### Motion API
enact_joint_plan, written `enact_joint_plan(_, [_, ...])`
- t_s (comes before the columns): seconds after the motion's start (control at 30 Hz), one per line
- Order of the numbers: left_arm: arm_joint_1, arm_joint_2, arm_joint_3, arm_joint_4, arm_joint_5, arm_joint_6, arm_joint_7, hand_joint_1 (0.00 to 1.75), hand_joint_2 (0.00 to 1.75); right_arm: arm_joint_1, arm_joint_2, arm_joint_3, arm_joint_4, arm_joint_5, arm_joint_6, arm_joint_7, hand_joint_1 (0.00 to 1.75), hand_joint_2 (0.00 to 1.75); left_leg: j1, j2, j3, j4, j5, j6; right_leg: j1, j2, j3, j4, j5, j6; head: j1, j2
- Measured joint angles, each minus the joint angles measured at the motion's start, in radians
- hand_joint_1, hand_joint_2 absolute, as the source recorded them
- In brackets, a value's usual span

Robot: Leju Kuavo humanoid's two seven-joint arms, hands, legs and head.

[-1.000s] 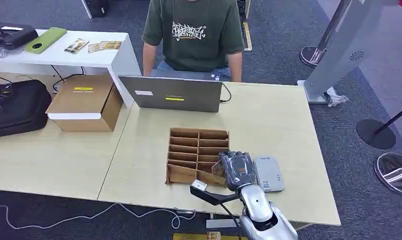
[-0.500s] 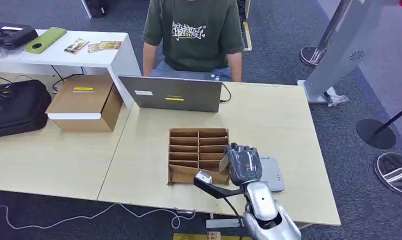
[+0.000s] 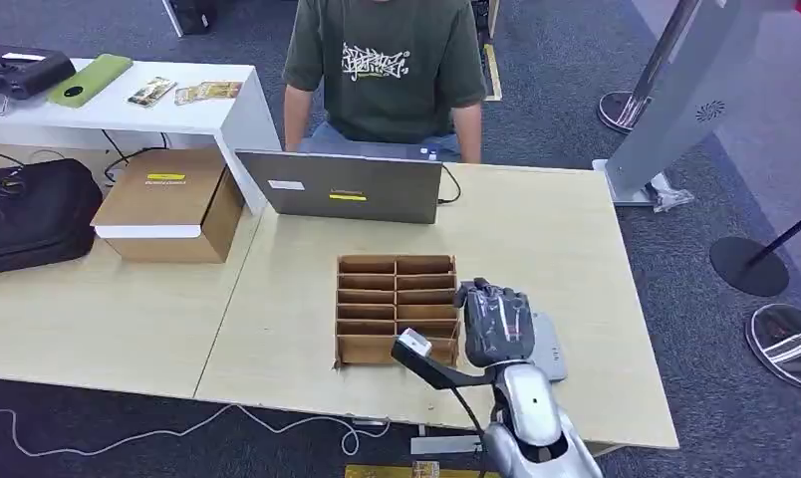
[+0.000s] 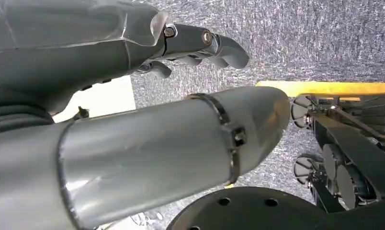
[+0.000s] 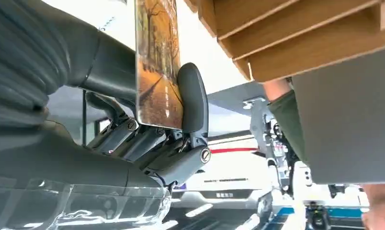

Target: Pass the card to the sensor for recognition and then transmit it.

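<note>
Right hand (image 3: 496, 324) is gripping card (image 5: 158, 67) between thumb and fingers, hovering over grey sensor (image 3: 546, 347) beside cardboard organizer (image 3: 397, 309). Card is already out of organizer; reading on sensor seems in progress or about to begin. Handing over to person (image 3: 387, 70) is remaining. Left hand (image 4: 200, 45) is hanging, holding nothing.

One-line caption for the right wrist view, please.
Right hand pinches a card printed with an autumn tree scene, beside the cardboard divider box.

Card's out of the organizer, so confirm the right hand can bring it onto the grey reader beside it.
Probably yes: the right hand holding the card is over the reader's near edge, nothing between.
</note>
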Motion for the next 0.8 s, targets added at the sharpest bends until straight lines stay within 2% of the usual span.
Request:
enact_joint_plan(0.2, [0.000,-0.011,0.000,0.000,0.014,0.010,0.000,0.00,0.00,0.018,0.038,-0.031,-0.032,-0.040,-0.005,-0.001,1.75,1.75,0.000,0.000,0.000,0.000,0.000,0.000,0.000,0.000,0.000,0.000,0.000,0.000,0.000,0.000])
enact_joint_plan(0.3, [0.001,-0.015,0.000,0.000,0.019,0.012,0.000,0.00,0.00,0.024,0.060,-0.052,-0.047,-0.073,-0.030,-0.001,1.75,1.75,0.000,0.000,0.000,0.000,0.000,0.000,0.000,0.000,0.000,0.000,0.000,0.000,0.000,0.000])
enact_joint_plan(0.4, [0.002,-0.021,0.000,0.000,0.025,0.021,0.000,0.00,0.00,0.039,0.084,-0.085,-0.071,-0.160,-0.112,-0.016,1.75,1.75,0.000,0.000,0.000,0.000,0.000,0.000,0.000,0.000,0.000,0.000,0.000,0.000,0.000,0.000])
enact_joint_plan(0.57, [0.002,-0.029,0.000,0.000,0.029,0.028,0.001,0.00,0.00,0.055,0.125,-0.157,-0.127,-0.389,-0.214,-0.066,1.75,1.75,0.000,0.000,0.000,0.000,0.000,0.000,0.000,0.000,0.000,0.000,0.000,0.000,0.000,0.000])
enact_joint_plan(0.7, [0.001,-0.029,0.000,0.000,0.018,0.029,0.007,0.00,0.00,0.059,0.149,-0.212,-0.164,-0.514,-0.247,-0.089,1.75,1.75,0.000,0.000,0.000,0.000,0.000,0.000,0.000,0.000,0.000,0.000,0.000,0.000,0.000,0.000])
enact_joint_plan(0.8, [0.001,-0.031,0.000,0.000,0.018,0.033,0.011,0.00,0.00,0.061,0.153,-0.239,-0.182,-0.560,-0.252,-0.101,1.75,1.75,0.000,0.000,0.000,0.000,0.000,0.000,0.000,0.000,0.000,0.000,0.000,0.000,0.000,0.000])
